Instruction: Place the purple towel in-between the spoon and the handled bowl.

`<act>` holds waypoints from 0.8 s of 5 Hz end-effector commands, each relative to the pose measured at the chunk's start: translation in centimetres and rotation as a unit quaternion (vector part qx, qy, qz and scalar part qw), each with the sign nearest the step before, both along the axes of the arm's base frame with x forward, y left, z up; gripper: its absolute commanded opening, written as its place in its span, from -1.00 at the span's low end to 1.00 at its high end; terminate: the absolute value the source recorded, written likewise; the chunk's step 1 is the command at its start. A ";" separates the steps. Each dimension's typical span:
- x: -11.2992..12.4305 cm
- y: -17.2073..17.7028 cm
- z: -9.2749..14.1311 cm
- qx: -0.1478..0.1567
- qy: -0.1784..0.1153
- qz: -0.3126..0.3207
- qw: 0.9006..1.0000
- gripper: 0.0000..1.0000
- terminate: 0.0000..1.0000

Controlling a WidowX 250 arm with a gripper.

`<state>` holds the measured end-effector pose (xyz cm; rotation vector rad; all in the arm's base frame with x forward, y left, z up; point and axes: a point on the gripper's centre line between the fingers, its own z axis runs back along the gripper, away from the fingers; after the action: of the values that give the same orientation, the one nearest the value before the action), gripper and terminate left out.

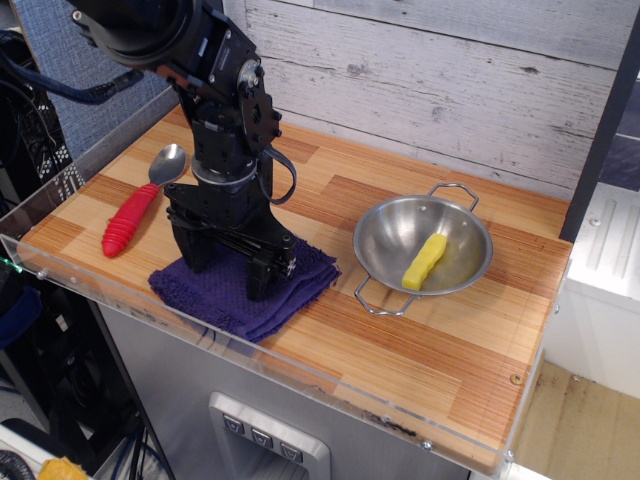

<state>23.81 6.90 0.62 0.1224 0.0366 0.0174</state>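
Note:
The purple towel point(225, 300) lies near the front edge of the wooden table, between the spoon point(133, 212) with its red handle on the left and the handled bowl point(385, 235) on the right. My gripper point(226, 270) stands upright on the towel. Its two black fingers point(262, 280) are spread apart with their tips pressed into the cloth. The towel sits closer to the spoon than to the bowl, and its front corner reaches the table's clear edge guard.
A yellow stick-shaped object point(424, 261) lies inside the bowl. A clear plastic guard point(60, 275) runs along the table's front and left edges. A white plank wall point(450, 80) stands behind the table. A white cabinet point(600, 290) stands to the right.

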 end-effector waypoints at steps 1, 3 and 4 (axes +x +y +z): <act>-0.5 -0.3 3.7 -0.035 -0.005 0.028 0.999 1.00 -1.00; 1.3 0.5 10.0 -0.058 -0.061 0.063 0.994 1.00 -1.00; 1.5 0.5 13.2 -0.064 -0.053 0.067 0.994 1.00 -1.00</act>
<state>25.16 7.14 12.56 -0.0234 -0.0084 0.1526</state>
